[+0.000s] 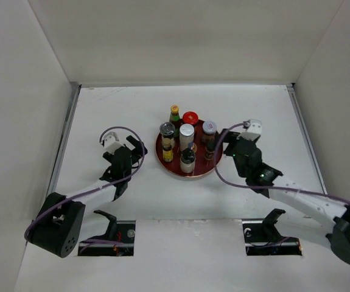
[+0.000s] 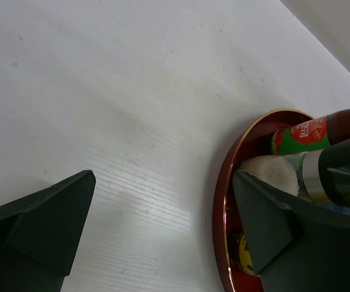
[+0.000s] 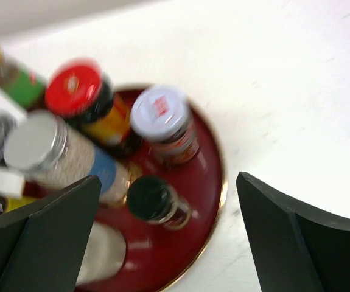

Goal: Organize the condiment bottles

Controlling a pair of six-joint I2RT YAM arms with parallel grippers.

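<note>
Several condiment bottles stand together on the round red tray (image 1: 203, 166) at the middle of the table. Among them are a green-labelled bottle (image 1: 175, 114), a red-capped jar (image 1: 190, 117), a tall silver-capped jar (image 1: 187, 134) and a black-capped bottle (image 1: 187, 159). My left gripper (image 1: 137, 149) is open and empty just left of the tray; its view (image 2: 162, 182) shows the tray rim (image 2: 222, 201) and the green-labelled bottle (image 2: 299, 135). My right gripper (image 1: 226, 146) is open and empty at the tray's right edge. Its view (image 3: 168, 178) shows a small black-capped bottle (image 3: 149, 198), a white-capped jar (image 3: 161, 112) and the red-capped jar (image 3: 74, 88).
White walls close in the table at the left, back and right. Two rectangular cut-outs (image 1: 106, 234) (image 1: 272, 236) with black fixtures sit at the near edge by the arm bases. Purple cables loop over both arms.
</note>
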